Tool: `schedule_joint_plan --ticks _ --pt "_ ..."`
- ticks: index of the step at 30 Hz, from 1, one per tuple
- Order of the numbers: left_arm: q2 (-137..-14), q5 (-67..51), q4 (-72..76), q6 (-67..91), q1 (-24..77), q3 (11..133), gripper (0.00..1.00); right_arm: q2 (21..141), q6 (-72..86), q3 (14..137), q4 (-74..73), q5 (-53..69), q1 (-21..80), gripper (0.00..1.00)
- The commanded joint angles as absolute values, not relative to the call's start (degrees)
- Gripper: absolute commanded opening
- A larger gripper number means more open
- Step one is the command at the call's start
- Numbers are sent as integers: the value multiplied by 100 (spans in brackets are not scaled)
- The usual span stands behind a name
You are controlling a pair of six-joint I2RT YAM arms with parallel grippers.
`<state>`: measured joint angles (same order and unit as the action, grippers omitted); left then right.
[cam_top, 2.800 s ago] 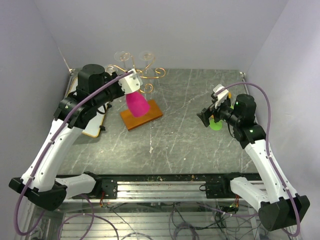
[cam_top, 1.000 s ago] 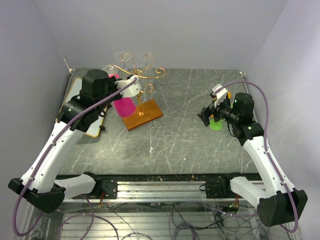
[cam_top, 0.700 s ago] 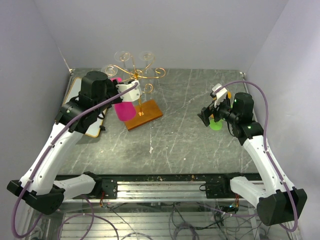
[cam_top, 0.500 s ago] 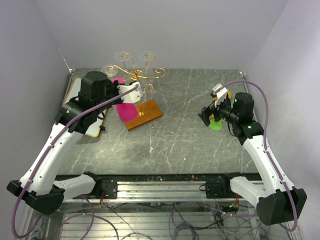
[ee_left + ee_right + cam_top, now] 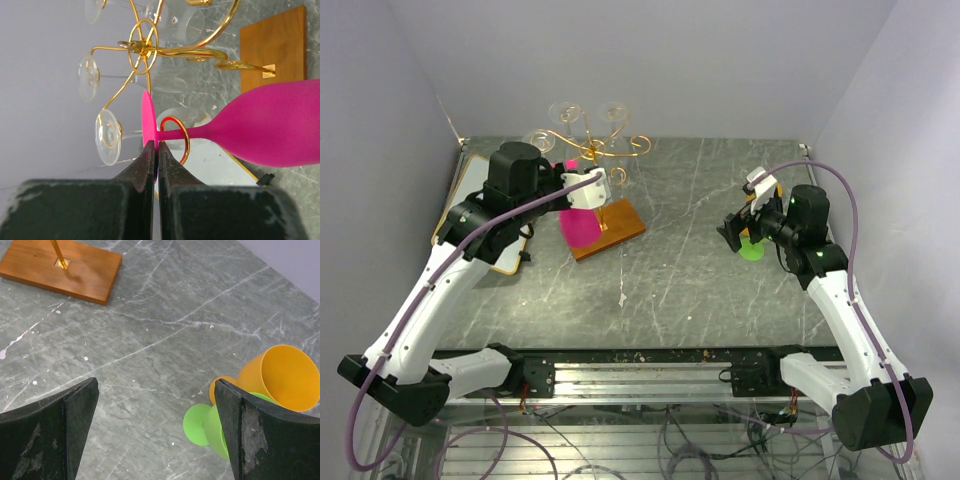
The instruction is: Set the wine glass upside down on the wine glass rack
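Pink wine glass has edged right toward the gold wire rack, left gripper clamping its foot (right gripper agape, empty).

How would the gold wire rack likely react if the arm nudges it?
Probably wobbly: the wine glass rack is thin wire on one pole. Possibly top-heavy, since clear glasses hang high above its flat wooden base.

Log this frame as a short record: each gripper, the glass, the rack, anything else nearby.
left gripper: shut on the foot of the pink wine glass
glass state: bowl downward, stem seemingly inside a gold loop of the rack
rack load: clear glasses hanging
right gripper: open, holding nothing, above the table
nearby: orange cup and green cup standing together
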<state>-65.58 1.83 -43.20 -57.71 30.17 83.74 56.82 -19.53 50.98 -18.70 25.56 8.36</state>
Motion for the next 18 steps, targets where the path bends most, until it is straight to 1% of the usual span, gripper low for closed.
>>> schedule_joint_plan --ticks 1,8,14,18 --pt "-6535 -46 -4080 -5811 3059 8273 9 5615 -1987 5051 -1903 2650 800 100" --pt "-6521 -164 -4094 -5722 3059 8251 12 5613 -1997 5049 -1898 2627 790 100" --pt "-6452 -135 -4118 -5735 3058 8195 17 5623 -2001 5053 -1907 2656 782 100" --pt "-6365 -237 -4140 -5580 3056 8222 25 5631 -2004 5030 -1890 2605 769 100"
